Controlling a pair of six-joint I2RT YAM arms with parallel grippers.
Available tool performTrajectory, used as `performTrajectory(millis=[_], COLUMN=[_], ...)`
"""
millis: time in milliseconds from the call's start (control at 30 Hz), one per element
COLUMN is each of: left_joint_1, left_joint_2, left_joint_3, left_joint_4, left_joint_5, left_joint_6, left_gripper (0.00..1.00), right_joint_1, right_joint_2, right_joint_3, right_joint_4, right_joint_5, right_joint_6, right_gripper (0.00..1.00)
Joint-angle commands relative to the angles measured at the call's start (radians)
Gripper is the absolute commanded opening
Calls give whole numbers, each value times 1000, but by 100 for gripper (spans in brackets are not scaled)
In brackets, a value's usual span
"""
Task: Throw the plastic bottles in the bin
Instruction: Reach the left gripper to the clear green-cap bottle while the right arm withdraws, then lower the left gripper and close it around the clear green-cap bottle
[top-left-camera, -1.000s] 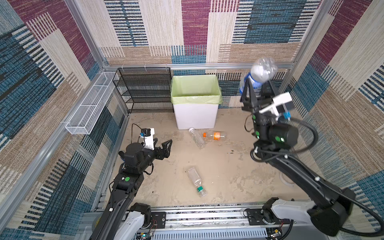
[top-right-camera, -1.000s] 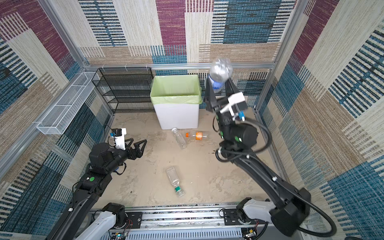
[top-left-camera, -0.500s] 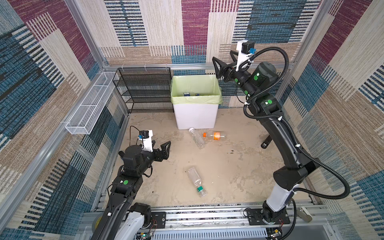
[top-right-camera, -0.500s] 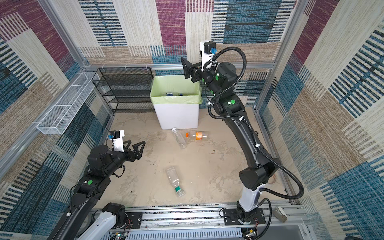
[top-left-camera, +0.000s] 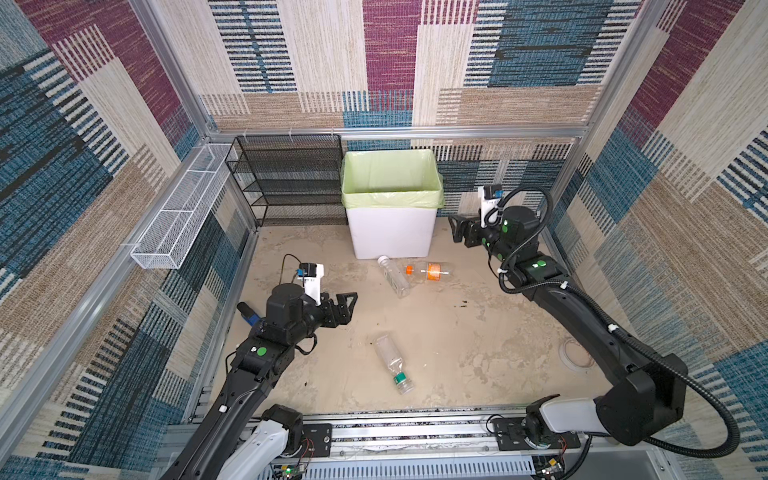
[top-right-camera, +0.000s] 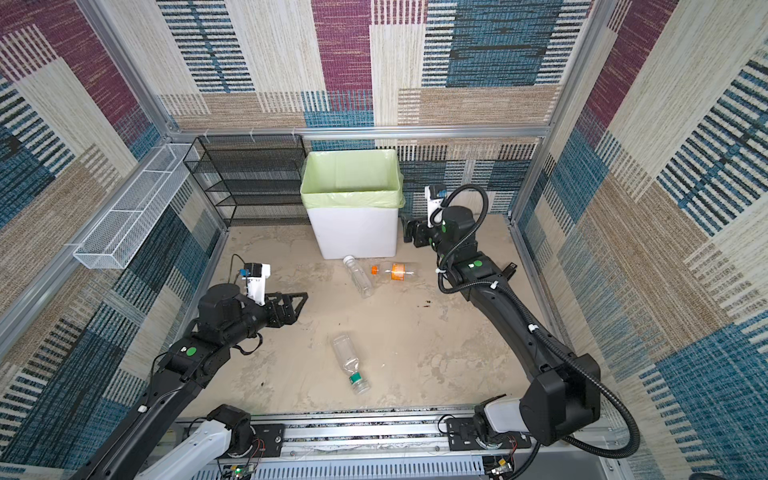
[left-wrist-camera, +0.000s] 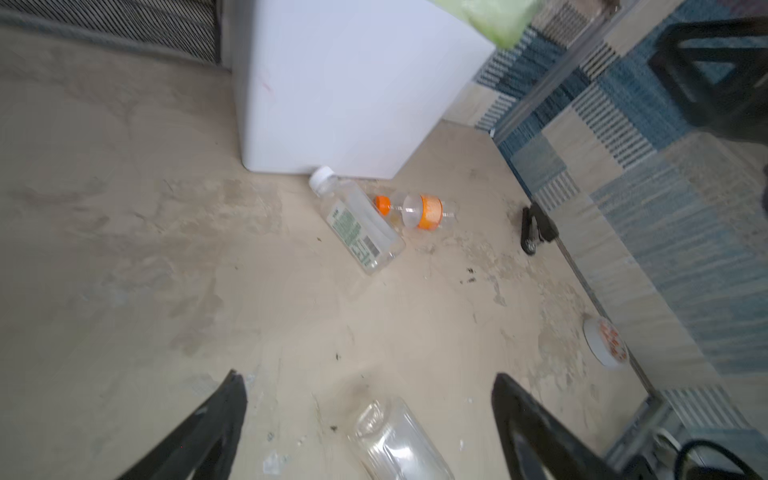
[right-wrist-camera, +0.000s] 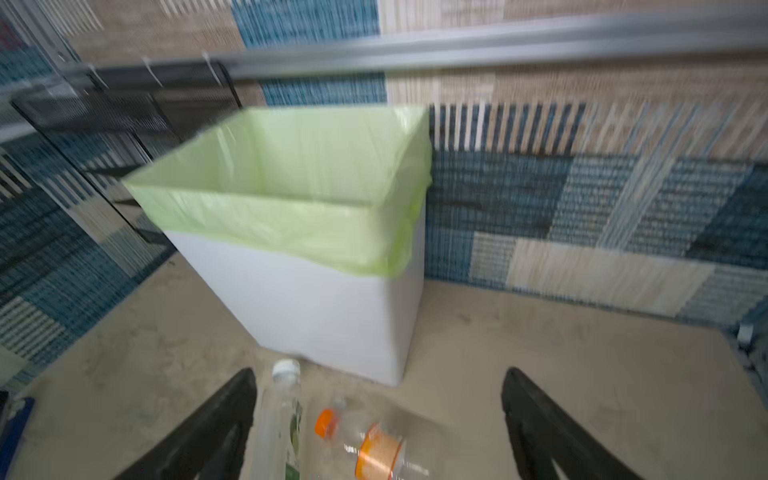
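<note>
Bin (top-left-camera: 390, 237): white, lined with a green bag, upright at the middle of the table's far edge, mouth open. White-capped bottle (top-left-camera: 392, 276): on its side just before the bin's front wall, cap toward the bin. Orange-capped bottle (top-left-camera: 430, 271): on its side, cap close against the white-capped one; contact not certain. Green-capped bottle (top-left-camera: 390, 365): on its side mid-table, cap toward the near edge. Left claw (left-wrist-camera: 368, 384): wide, empty, pointed at the green-capped bottle's base end. Right claw (right-wrist-camera: 379, 374): wide, empty, beside the bin's right wall, pointed toward the pair. Step judged in hand: the next pick. Handling notes: set the jaws crosswise to the bottle's long axis and close on the mid-body, not the tapering neck. Thin clear plastic likely dents and rolls, so descend square and close gently. Of the pair, take the orange-capped one from its free side, lest the neighbour be knocked. Lift clear of the bag's rim before letting go over the mouth. Black gadget (left-wrist-camera: 536, 230) by the right edge: leave.
</note>
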Motion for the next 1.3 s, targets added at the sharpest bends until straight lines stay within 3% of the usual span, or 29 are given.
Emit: performTrajectory(millis=[0, 133, 267, 400, 767, 1000, 1267], left_joint_1=[-150, -349, -516, -587, -562, -483, -406], left_joint_2=[15, 12, 128, 294, 530, 575, 679], left_joint_3=[1, -58, -44, 0, 79, 55, 81], left_joint_4=[-160, -166, -214, -233, -131, -73, -10], left_joint_5=[-114, -199, -292, -316, -235, -149, -37], left_joint_6=[-155, -391, -525, -594, -564, -553, -498], left_gripper=[90, 88, 88, 91, 99, 98, 90], right_joint_1=[-12, -24, -30, -36, -57, -70, -84], right_joint_2=[-67, -92, -99, -119, -196, -190, -174], right_joint_3=[-152, -257, -285, -302, -396, -397, -368], right_joint_4=[59, 93, 127, 142, 162, 149, 124], right_joint_5=[-2, -11, -2, 5, -2, -8, -17], right_joint_6=[111, 136, 132, 134, 157, 152, 155], right_gripper=[92, 92, 93, 94, 94, 93, 92])
